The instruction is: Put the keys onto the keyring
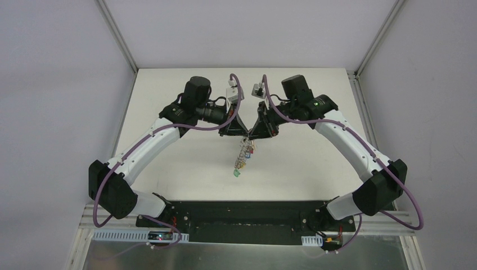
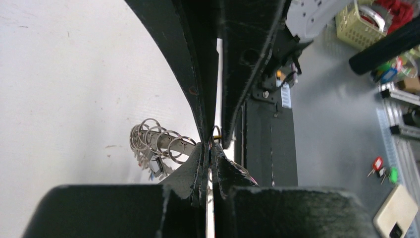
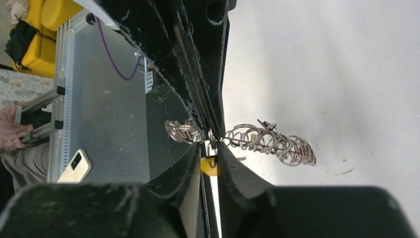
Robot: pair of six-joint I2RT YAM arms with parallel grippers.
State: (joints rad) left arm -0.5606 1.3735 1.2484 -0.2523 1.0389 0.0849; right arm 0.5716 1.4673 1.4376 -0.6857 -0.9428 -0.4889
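Over the white desk's [image 1: 169, 169] middle, toward its far edge, the left end effector [image 1: 242, 134] is pressed together on the large flat grey metal keyring [image 1: 246, 147], its small colour-headed keys [image 1: 237, 173] trailing toward the near edge. Touching it, the right end effector [image 1: 251, 134] pinches a yellow-headed silver key [image 3: 208, 167].

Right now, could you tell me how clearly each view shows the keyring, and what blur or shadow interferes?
Top external: evenly lit, but the keyring is tiny, keys unresolved. Left wrist: loops sharp, the near fingers dark and blurred. Right wrist: loops sharp; black fingers hide the grip.
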